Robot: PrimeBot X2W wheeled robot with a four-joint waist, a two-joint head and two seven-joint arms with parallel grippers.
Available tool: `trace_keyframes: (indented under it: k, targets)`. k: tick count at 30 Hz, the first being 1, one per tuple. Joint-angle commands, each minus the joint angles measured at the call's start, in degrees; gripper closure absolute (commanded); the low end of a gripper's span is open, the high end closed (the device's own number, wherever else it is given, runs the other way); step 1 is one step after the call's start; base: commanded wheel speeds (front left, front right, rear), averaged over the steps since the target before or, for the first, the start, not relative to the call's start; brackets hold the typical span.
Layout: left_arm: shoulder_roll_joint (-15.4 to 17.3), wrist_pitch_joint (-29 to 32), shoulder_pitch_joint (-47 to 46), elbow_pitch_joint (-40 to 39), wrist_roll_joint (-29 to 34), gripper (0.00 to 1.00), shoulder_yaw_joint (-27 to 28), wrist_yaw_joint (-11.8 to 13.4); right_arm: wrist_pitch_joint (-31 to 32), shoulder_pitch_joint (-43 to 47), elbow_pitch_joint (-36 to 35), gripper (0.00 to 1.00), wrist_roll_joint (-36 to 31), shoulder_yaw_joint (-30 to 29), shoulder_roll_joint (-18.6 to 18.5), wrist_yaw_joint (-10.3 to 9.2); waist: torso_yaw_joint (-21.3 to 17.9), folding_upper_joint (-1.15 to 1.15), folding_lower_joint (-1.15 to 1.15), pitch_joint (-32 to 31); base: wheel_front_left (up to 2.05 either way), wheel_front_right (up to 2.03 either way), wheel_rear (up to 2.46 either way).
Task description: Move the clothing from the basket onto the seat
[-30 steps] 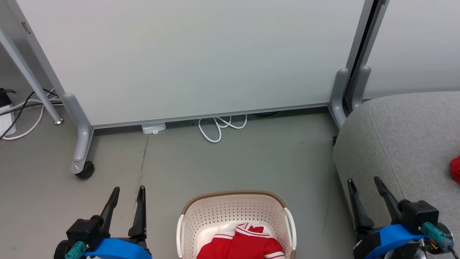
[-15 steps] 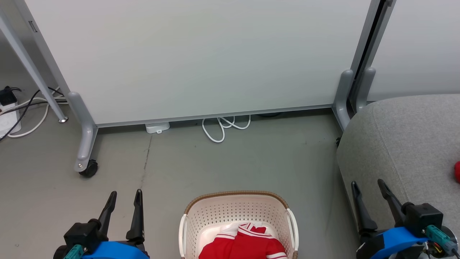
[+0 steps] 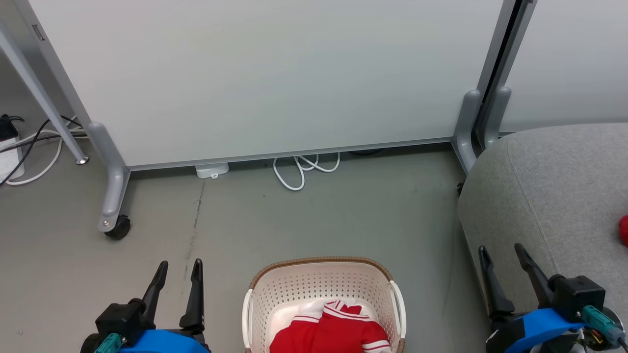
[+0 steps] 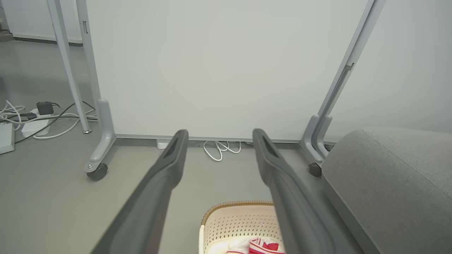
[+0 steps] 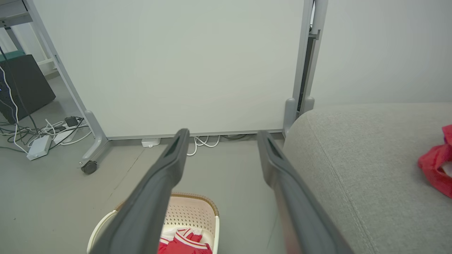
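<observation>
**Red clothes lie low in the basket: come in from above**

At the lower left of the head view, the left pincer point(image 3: 180, 264) hangs over the grey floor point(image 3: 304, 220). Its two dark fingers are spread wide and hold nothing. Just to its right stands the basket point(image 3: 321, 287), cream with a brown rim. The clothing point(image 3: 327, 334) lies bunched at the bottom of it, red with white stripes, and it is touched by neither arm. Farther right, the right pincer point(image 3: 500, 248) is likewise released and empty, in front of the rounded corner of the seat point(image 3: 554, 186). A red piece point(image 3: 623, 229) lies on the grey cushion at the far right edge.

The step in hand looks like the reach into the basket. The right arm seems the better choice, since it is nearer the seat and has the shorter carry.

- Descend straight down inside the rim, clear of the white handles point(image 3: 400, 306), with the fingers kept apart.
- Bite a thick fold near the collar, not the top layer alone.
- Lift high before swinging right. Otherwise a trailing sleeve could catch the rim and drag the light basket along.
</observation>
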Motion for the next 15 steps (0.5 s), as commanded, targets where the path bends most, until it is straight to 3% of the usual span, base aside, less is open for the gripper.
trace_keyframes:
  k: [1,8,15]
  targets:
    - [0.1,-0.3,-0.6,0.1,-0.2,0.00,-0.1,-0.1,0.3,0.5,-0.3,0.00,0.3,0.1,0.0,0.01,-0.1,0.00,0.00,0.3,0.00,0.00,0.00]
    - [0.0,-0.3,-1.4,0.7,-0.8,0.00,-0.8,-0.1,0.6,-1.2,-1.4,0.00,0.0,0.8,0.0,0.01,-1.5,0.00,0.00,3.0,0.00,0.00,0.00]
    - [0.0,-0.3,-5.6,2.4,-1.3,0.00,-2.8,-0.1,1.1,-5.7,-4.3,0.00,-1.5,2.3,0.0,0.01,-4.5,0.00,0.00,11.4,0.00,0.00,0.00]
